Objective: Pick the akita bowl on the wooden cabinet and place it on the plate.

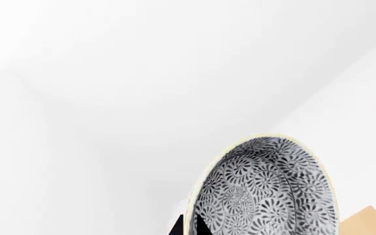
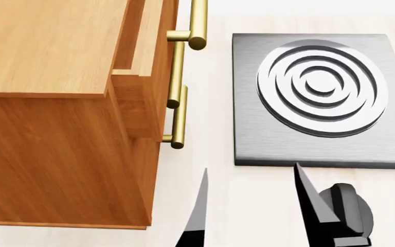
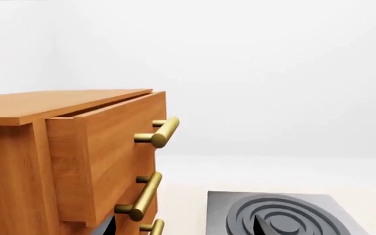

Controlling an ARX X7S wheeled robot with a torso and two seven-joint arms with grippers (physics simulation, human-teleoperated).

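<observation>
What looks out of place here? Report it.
The top drawer of the wooden cabinet stands ajar, jutting out from the cabinet front, with a gap showing under the cabinet top.

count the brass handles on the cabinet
3 show on the wooden cabinet front in the right wrist view: top, middle, bottom, partly cut off. More may be hidden below.

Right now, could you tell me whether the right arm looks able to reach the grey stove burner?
Probably yes. The right gripper is open and points towards the stove burner, with only bare surface between them. The wooden cabinet stands off to one side, not across the path.
</observation>
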